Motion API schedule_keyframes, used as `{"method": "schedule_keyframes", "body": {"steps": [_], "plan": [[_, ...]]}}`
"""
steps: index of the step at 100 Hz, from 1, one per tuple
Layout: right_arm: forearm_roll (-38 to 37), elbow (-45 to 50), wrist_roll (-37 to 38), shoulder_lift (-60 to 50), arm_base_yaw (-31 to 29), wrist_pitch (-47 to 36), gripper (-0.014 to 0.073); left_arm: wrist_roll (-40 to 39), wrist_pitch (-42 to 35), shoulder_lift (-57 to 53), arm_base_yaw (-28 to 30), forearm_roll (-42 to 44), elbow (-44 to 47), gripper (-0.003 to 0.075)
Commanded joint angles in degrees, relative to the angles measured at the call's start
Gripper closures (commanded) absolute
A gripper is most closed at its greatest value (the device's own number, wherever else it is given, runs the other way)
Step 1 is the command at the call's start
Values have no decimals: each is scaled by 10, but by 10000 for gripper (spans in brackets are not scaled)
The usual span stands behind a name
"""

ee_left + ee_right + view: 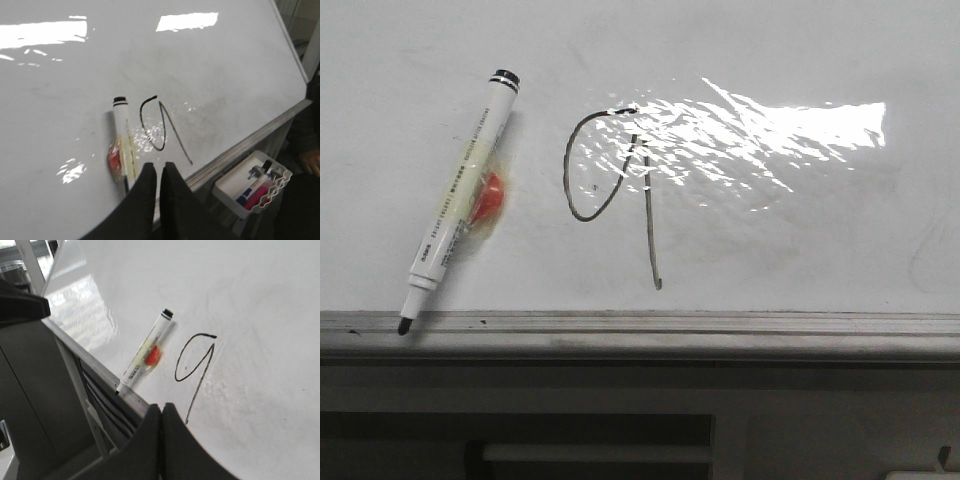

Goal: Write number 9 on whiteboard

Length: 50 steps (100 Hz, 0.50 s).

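The number 9 is drawn in thin black line on the whiteboard, an oval loop with a long tail. It shows in the left wrist view and the right wrist view too. A white marker with a black cap end leans on the board left of the 9, tip resting on the grey edge strip; a red-orange blob sits behind it. My left gripper is shut and empty, in front of the board's lower edge. My right gripper is shut and empty, also off the board.
A white tray with several markers hangs below the board's lower right edge in the left wrist view. Bright glare lies across the wrinkled film right of the 9. A dark frame and rails run under the board.
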Motion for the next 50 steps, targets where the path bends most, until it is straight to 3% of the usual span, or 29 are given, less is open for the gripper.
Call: {"method": "schedule_keyframes", "body": {"steps": [1,20,50], "plan": [[-9,21,-6,-54,1,-63,654,2,26,-32,1,12,-15,741],[-9,66,-6,-134,1,-60,654,2,60,-73,1,14,-15,741],[-9,86,-6,-137,1,-53,654,2,66,-73,1,9,-15,741]]}}
